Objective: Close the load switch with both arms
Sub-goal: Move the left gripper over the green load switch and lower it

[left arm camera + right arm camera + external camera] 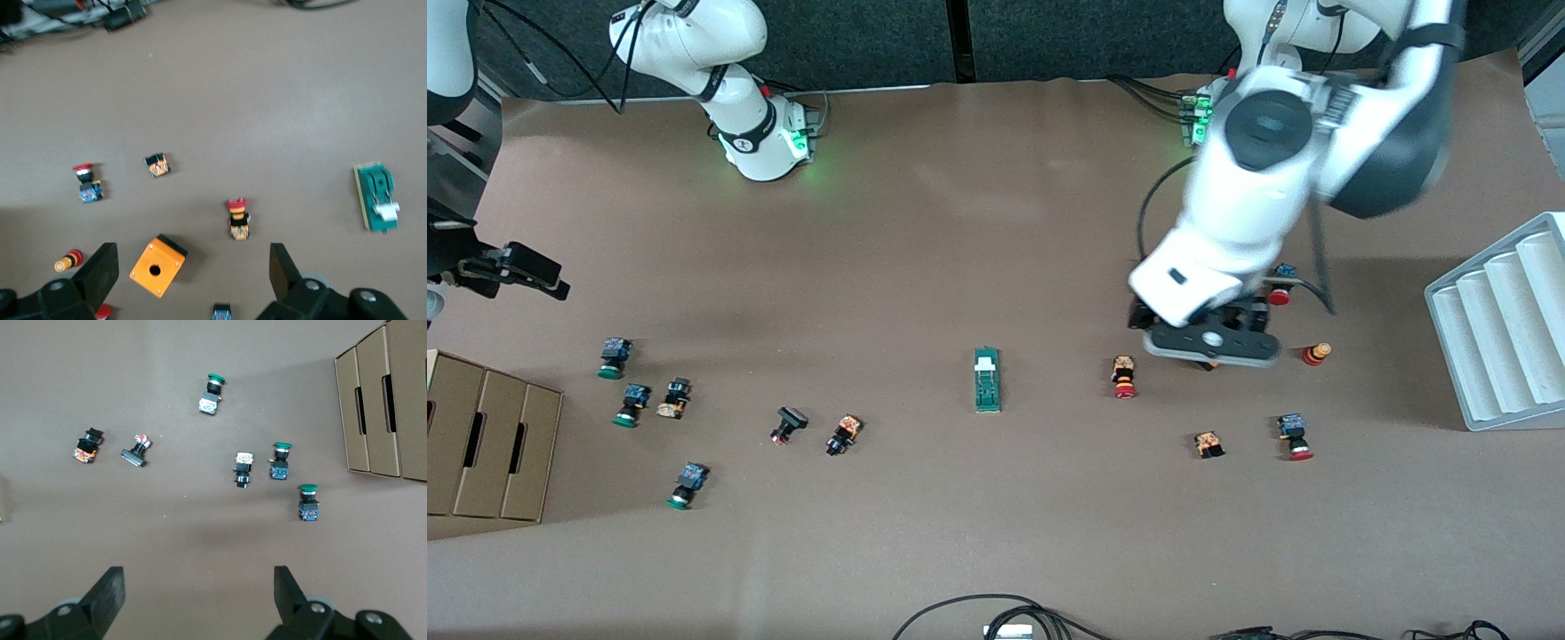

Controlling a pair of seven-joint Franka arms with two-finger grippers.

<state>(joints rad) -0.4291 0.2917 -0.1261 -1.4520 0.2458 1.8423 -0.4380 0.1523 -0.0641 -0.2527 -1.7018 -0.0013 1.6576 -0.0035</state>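
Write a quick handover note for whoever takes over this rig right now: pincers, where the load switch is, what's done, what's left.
Left pincer: open, holding nothing, hovering over the orange box toward the left arm's end of the table.
Right pincer: open, holding nothing, over bare table toward the right arm's end, near the green-capped push buttons.
Load switch: lies alone mid-table, its white tab at the end farther from the front camera; neither pincer touches it.
Done: nothing visible on the switch.
Left: bring both arms to the switch and close it.

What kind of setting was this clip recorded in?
Probably a robotics lab bench for electrical-parts handling: a brown paper-covered table, scattered small red- and green-capped push buttons, a narrow dark-green load switch with a white tab, and cardboard boxes at the table's edge.
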